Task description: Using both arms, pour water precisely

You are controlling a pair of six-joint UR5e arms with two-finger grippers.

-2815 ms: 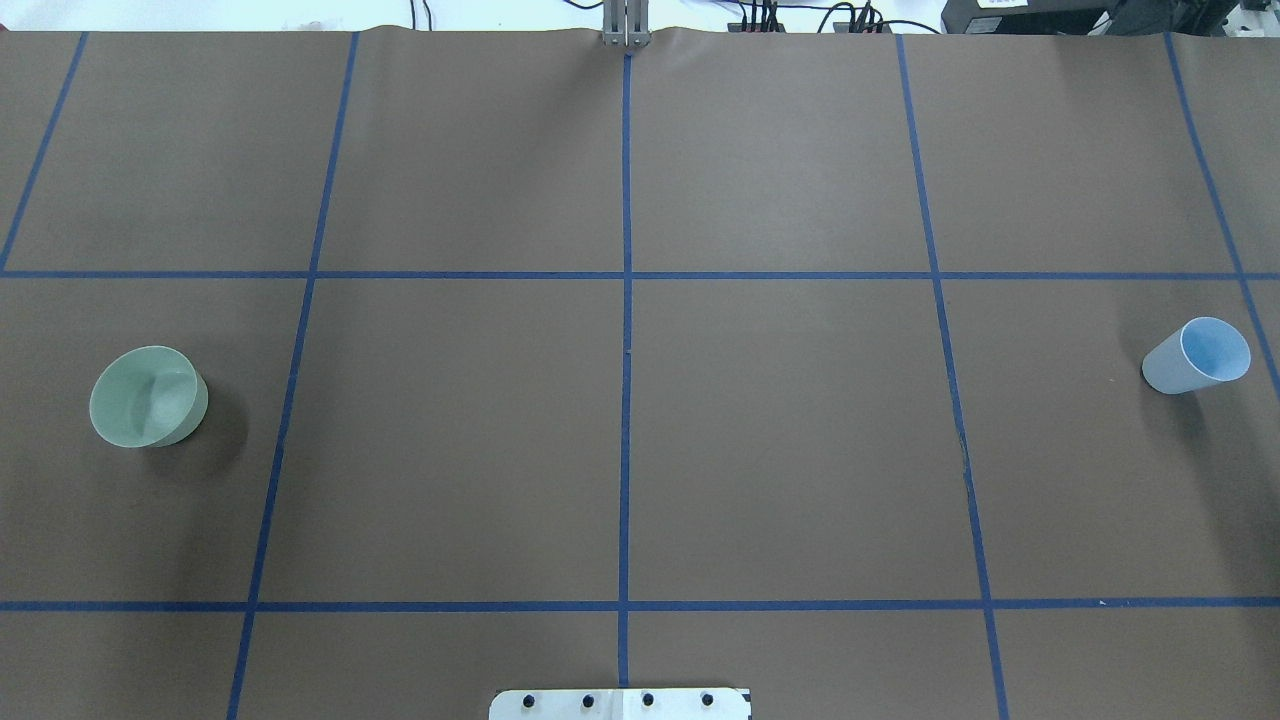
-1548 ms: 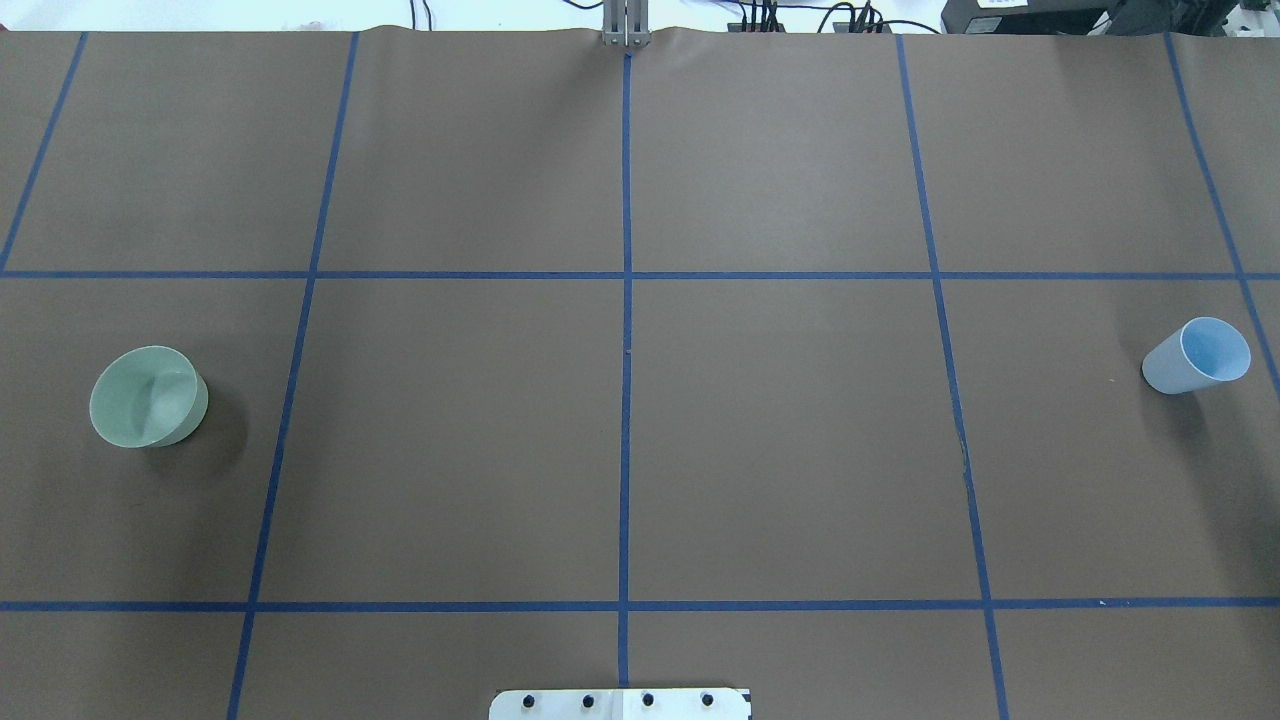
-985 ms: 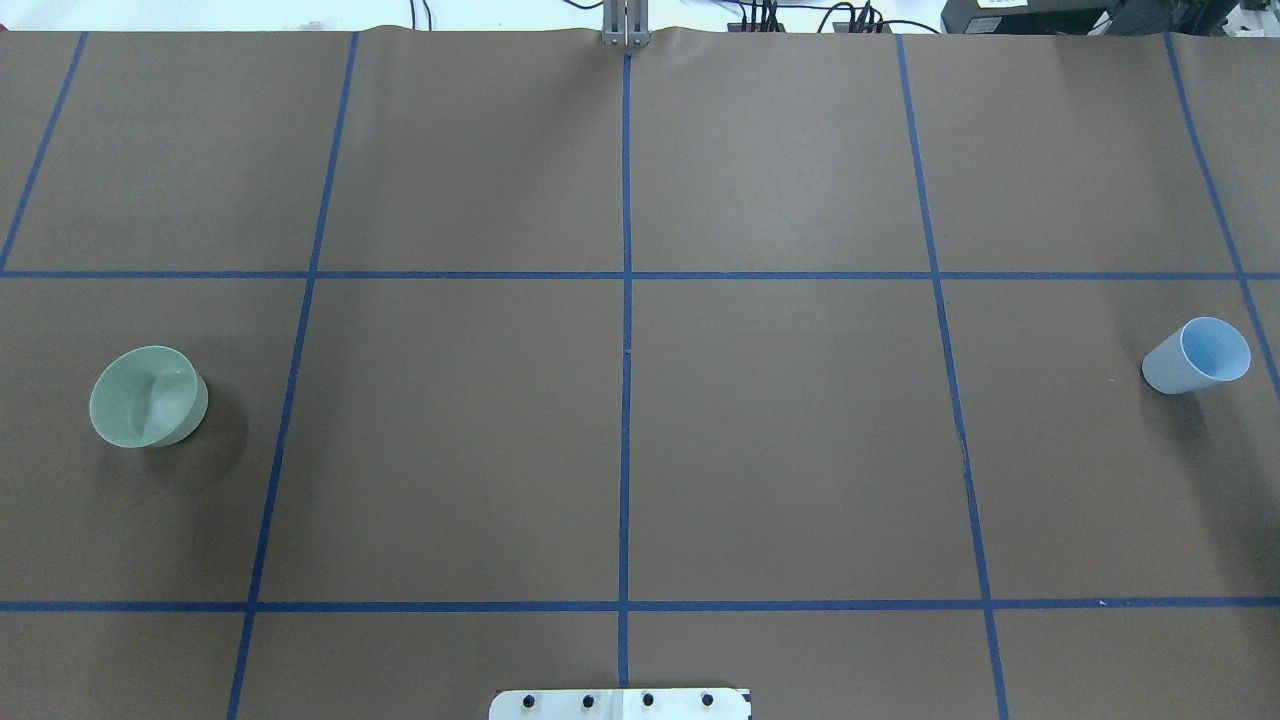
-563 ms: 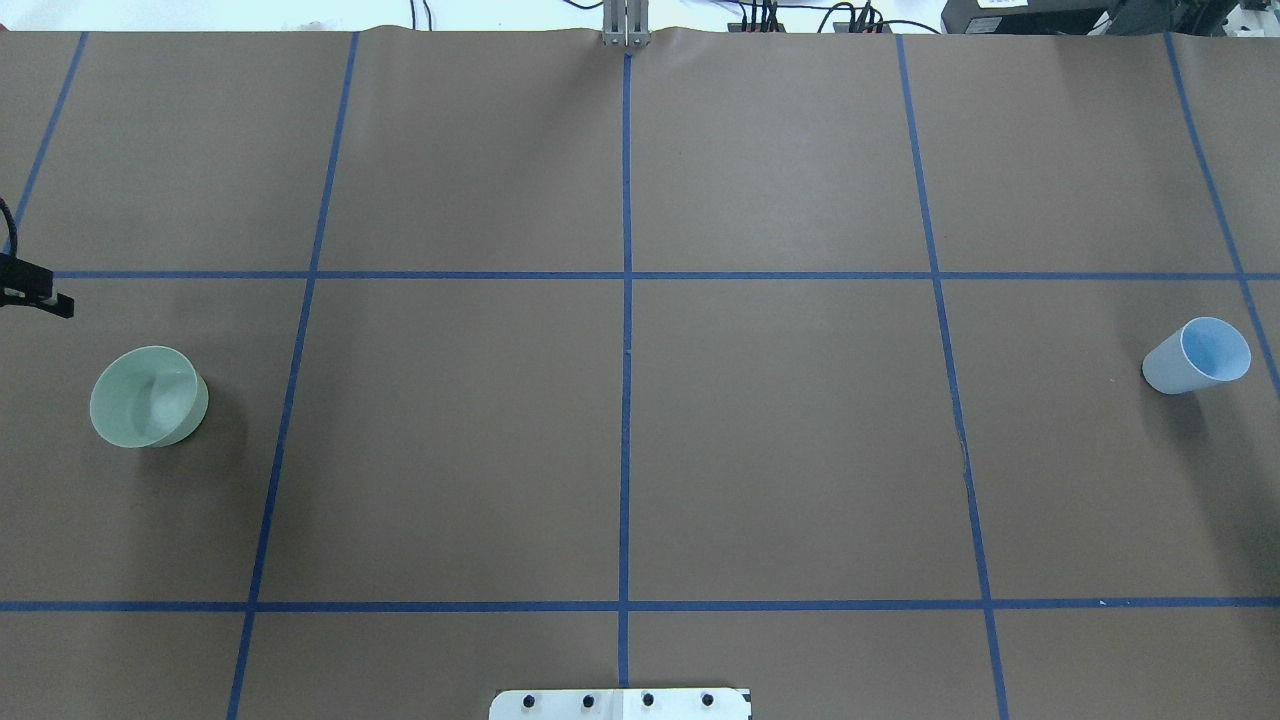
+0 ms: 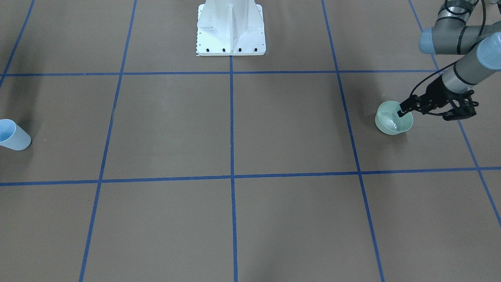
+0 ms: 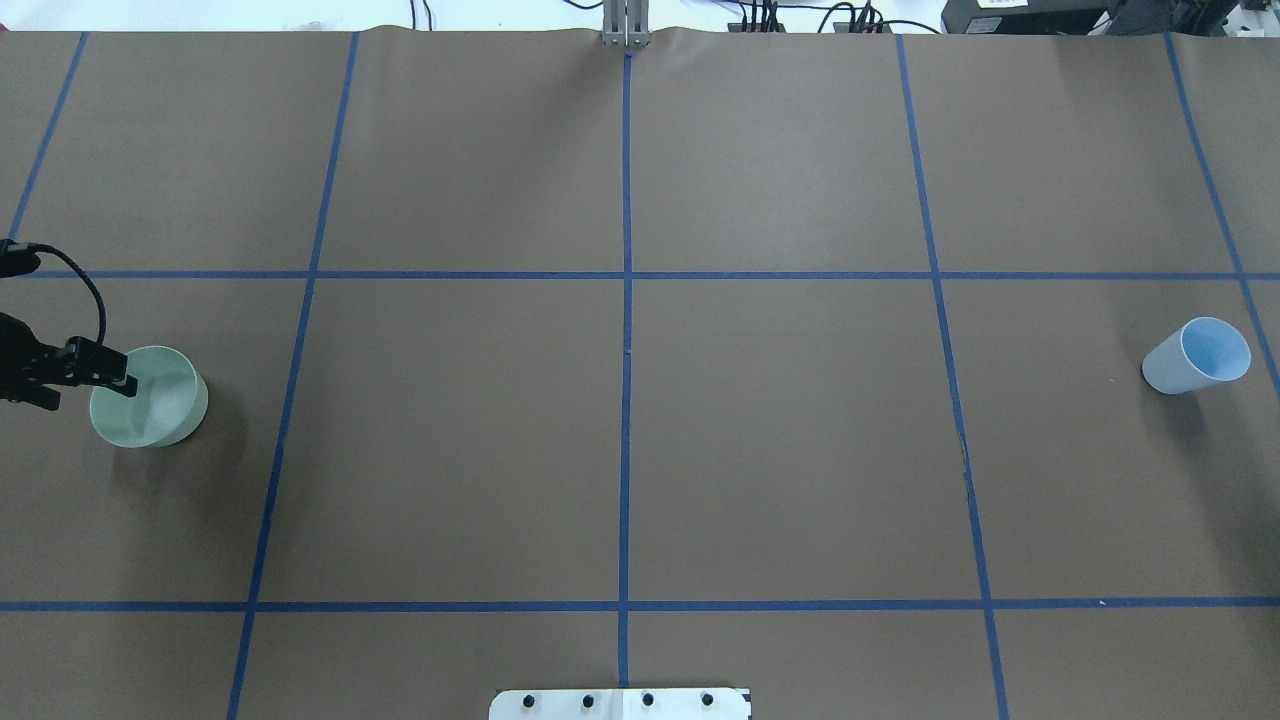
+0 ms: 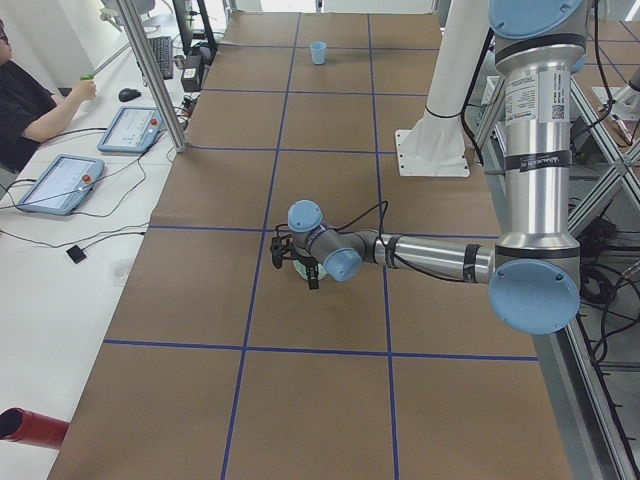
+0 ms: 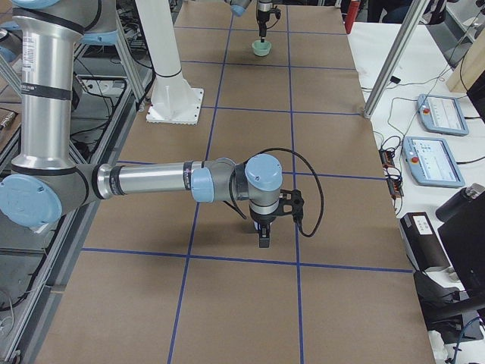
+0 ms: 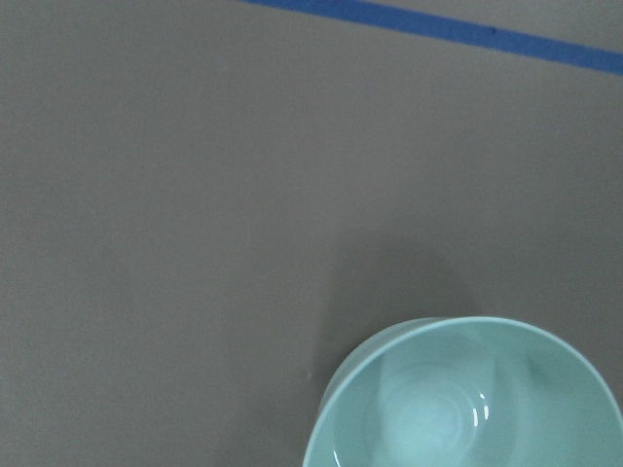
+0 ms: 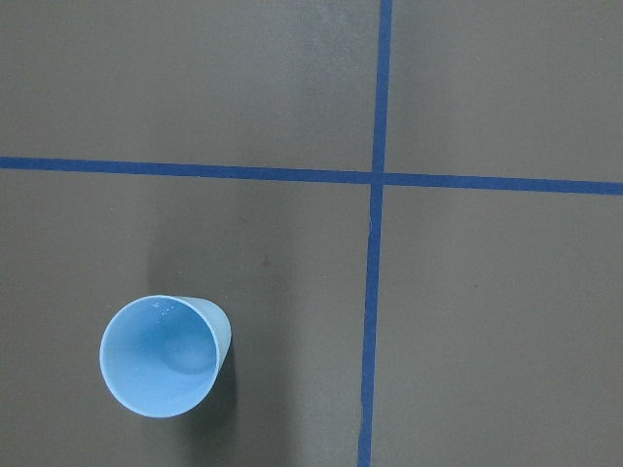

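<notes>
A pale-green bowl (image 6: 160, 405) stands at the table's left, seen also in the front view (image 5: 393, 125) and left wrist view (image 9: 467, 399). Faint glints of light (image 9: 482, 413) show inside it. My left gripper (image 6: 85, 390) looks open, with one finger (image 5: 405, 107) over the bowl's rim and the other outside it. A light-blue cup (image 6: 1197, 355) stands upright at the far right, and the right wrist view looks down into it (image 10: 161, 355). My right gripper (image 8: 263, 236) points down above that area; I cannot tell whether it is open or shut.
The white bolted pedestal (image 5: 231, 27) stands at the robot's side, mid-table. Blue tape lines (image 6: 625, 350) divide the brown mat into a grid. Operators' tablets (image 7: 60, 180) and aluminium posts (image 8: 394, 57) stand beyond the table's far side.
My left gripper came in from the overhead view's left edge and moved down to the bowl's rim. The bowl and the cup have not moved.
</notes>
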